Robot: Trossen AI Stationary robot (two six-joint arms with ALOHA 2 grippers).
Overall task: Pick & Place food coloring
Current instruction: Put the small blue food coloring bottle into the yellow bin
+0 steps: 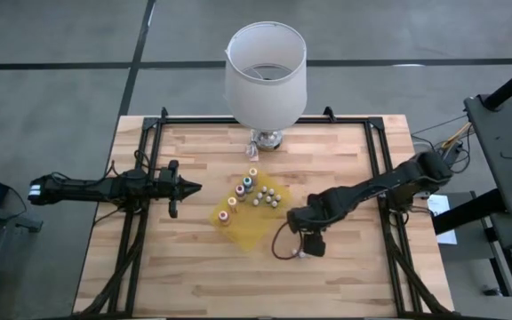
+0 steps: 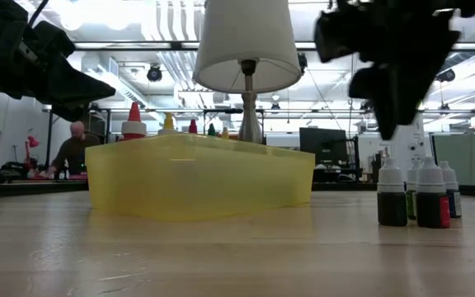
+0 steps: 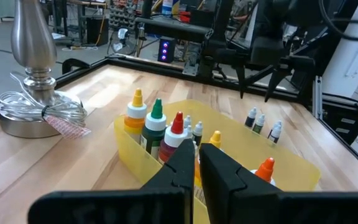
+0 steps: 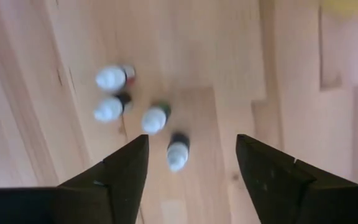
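Several small food coloring bottles with coloured caps (image 3: 156, 118) stand upright inside a yellow translucent tray (image 1: 247, 233) at mid-table. Beside the tray's right side, several tiny white-capped bottles with dark contents (image 4: 156, 118) stand on the wood, also visible in the low view (image 2: 415, 194). My right gripper (image 4: 191, 163) hangs open above these tiny bottles, pointing down, clear of their caps (image 2: 383, 115). My left gripper (image 3: 197, 163) is shut and hovers level just left of the tray (image 1: 194, 188), pointing at it.
A lamp with a white shade (image 1: 266, 69) stands at the far edge, its metal base and coiled cord (image 3: 35, 99) close behind the tray. Black frame rails (image 1: 382, 169) run along both sides. A cable (image 1: 280, 247) loops under the right arm. A person (image 2: 72, 148) sits far behind.
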